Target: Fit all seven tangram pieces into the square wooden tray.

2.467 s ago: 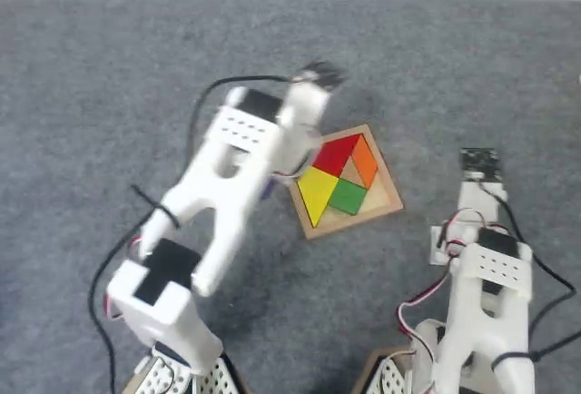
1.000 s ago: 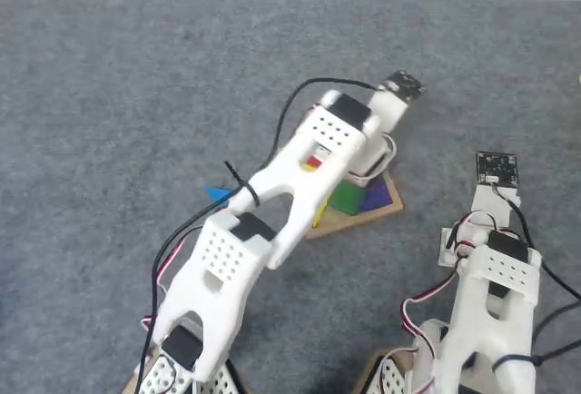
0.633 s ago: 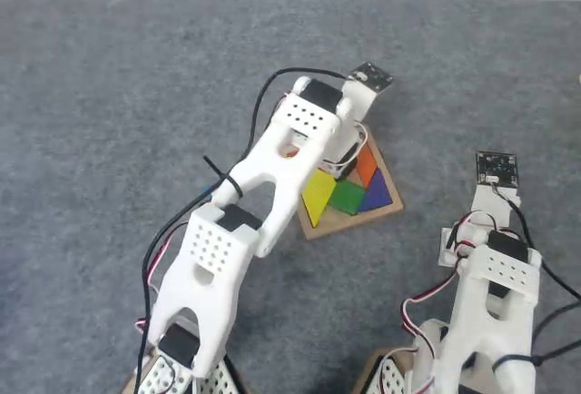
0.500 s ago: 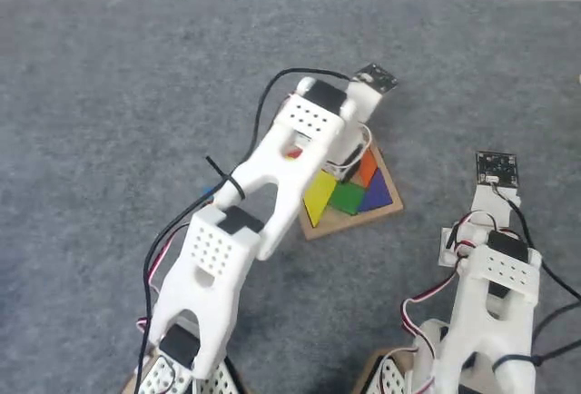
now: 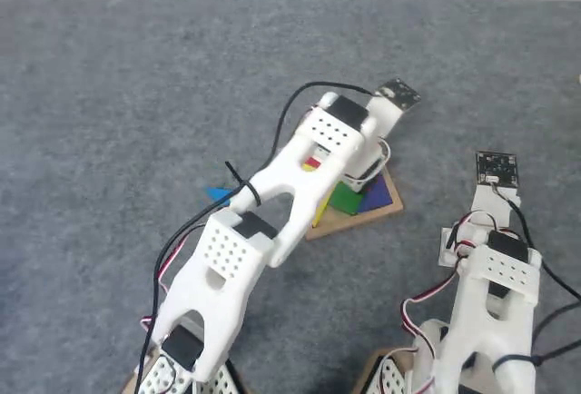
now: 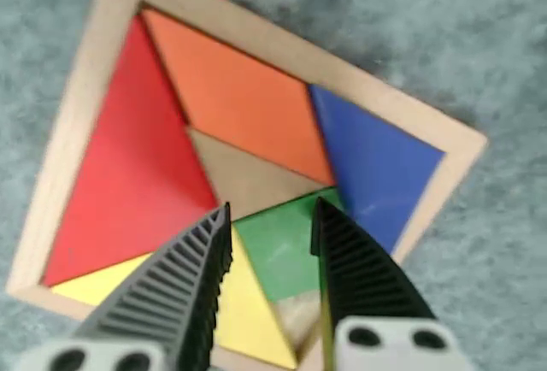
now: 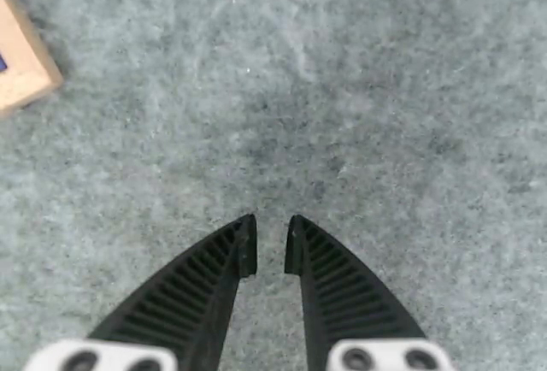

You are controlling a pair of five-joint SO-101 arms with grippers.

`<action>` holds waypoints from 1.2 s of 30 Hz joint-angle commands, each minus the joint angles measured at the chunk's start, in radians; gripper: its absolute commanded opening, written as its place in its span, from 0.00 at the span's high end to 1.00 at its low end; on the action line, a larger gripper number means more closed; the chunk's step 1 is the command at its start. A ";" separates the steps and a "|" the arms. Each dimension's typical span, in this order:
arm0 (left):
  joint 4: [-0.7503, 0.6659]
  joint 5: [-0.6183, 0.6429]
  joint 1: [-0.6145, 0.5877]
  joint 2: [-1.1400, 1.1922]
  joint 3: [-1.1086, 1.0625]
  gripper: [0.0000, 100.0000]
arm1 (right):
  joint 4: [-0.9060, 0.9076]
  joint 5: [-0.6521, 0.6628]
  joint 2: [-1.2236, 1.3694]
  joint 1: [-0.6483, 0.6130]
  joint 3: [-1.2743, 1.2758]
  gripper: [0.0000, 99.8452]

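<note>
Left gripper swung from off the tray's left edge to over its middle. Blue triangle now fills the tray's right corner, bare 2.5 s ago. Right arm nudged slightly right.

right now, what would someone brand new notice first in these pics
The square wooden tray of bright pieces draws the eye, with a big red triangle along one side and a bare wooden gap in the middle. The left gripper hovers open above it, over the green square. In the high view a small blue piece lies on the grey carpet, apart from the tray, beside the left arm.
</note>
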State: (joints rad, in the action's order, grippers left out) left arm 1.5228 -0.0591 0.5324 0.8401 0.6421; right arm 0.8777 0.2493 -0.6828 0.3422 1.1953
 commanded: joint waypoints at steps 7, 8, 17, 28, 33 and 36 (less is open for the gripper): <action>-0.017 0.048 0.052 -0.091 0.039 0.85 | 0.002 0.012 -0.031 -0.005 -0.046 0.91; -0.012 0.048 0.054 -0.103 0.038 0.85 | 0.002 0.012 -0.031 -0.005 -0.046 0.91; 0.038 0.048 -0.055 -0.129 0.044 0.85 | 0.002 0.012 -0.031 -0.012 -0.041 0.91; 0.218 -0.091 -0.595 -0.232 0.050 0.85 | 0.002 0.014 -0.031 -0.050 -0.038 0.91; 0.233 -0.175 -0.666 -0.470 -0.130 0.85 | 0.002 0.014 -0.031 -0.054 -0.038 0.91; 0.198 -0.193 -0.626 -0.678 -0.414 0.85 | 0.002 0.014 -0.031 -0.054 -0.038 0.91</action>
State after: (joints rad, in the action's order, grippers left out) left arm 1.7131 -0.2156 -0.1227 0.4611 0.5163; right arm 0.8777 0.2493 -0.6828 0.2992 1.1953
